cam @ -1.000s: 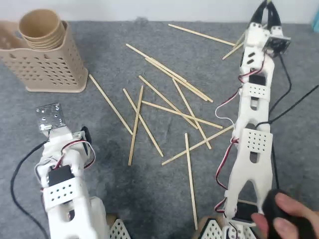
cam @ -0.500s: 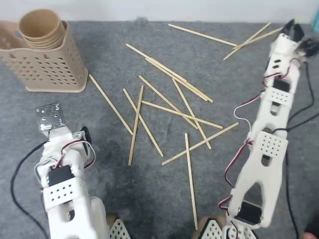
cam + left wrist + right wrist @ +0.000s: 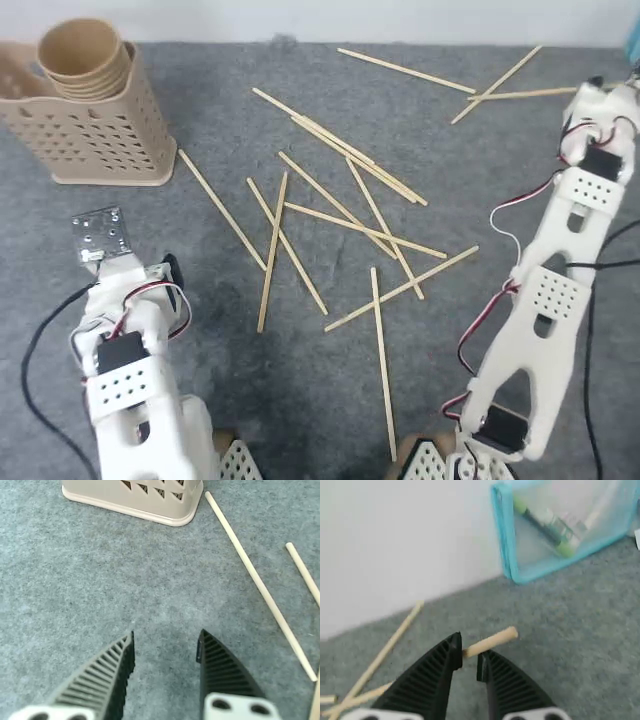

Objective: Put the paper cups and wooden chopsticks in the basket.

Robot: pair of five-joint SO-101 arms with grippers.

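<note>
My right end effector (image 3: 469,656) grips one pale wooden chopstick (image 3: 492,641) at the far corner of the grey surface (image 3: 300,400), well apart from the beige perforated basket (image 3: 100,145) holding stacked brown paper cups (image 3: 85,50). My left end effector (image 3: 165,639) hangs open. Next, I judge, comes carrying the chopstick across.

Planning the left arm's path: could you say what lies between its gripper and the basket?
Bare grey mat between the left gripper and the basket, per the left wrist view.

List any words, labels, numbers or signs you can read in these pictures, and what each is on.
None can be read.
Things inside the blue-edged clear box may carry labels, but they are too blurred to read.
The basket, paper cups and chopsticks show no print.
</note>
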